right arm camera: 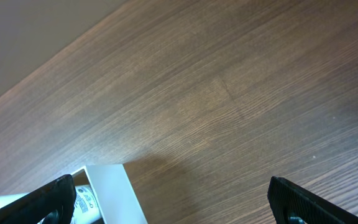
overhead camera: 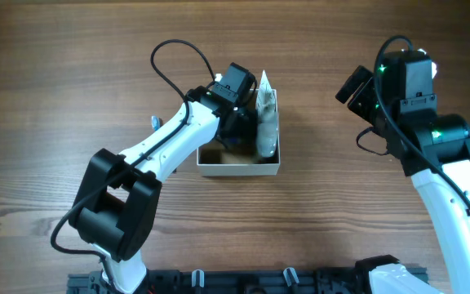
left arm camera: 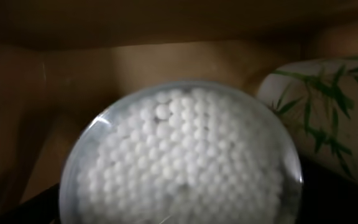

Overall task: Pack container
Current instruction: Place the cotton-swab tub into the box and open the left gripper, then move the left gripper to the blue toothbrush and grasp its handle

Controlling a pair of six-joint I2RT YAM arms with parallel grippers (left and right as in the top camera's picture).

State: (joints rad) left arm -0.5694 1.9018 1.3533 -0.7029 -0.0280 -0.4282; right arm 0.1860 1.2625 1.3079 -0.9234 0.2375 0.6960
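The container (overhead camera: 239,170) is a square white-walled cardboard box with a brown inside, at the middle of the table. My left gripper (overhead camera: 237,122) reaches down into it. In the left wrist view a clear round tub of cotton swabs (left arm camera: 185,162) fills the space between the jaws, with the brown box wall (left arm camera: 135,62) behind it. A white pouch with a green bamboo print (overhead camera: 266,122) leans upright against the box's right wall; it also shows in the left wrist view (left arm camera: 328,118). My right gripper (overhead camera: 356,86) is open and empty above bare table right of the box.
The right wrist view shows the box's white corner (right arm camera: 114,193) and a white labelled item (right arm camera: 82,202) inside it, between the wide-apart fingers (right arm camera: 173,199). The wood table (overhead camera: 55,98) surrounds the box. A black rail (overhead camera: 243,282) runs along the front edge.
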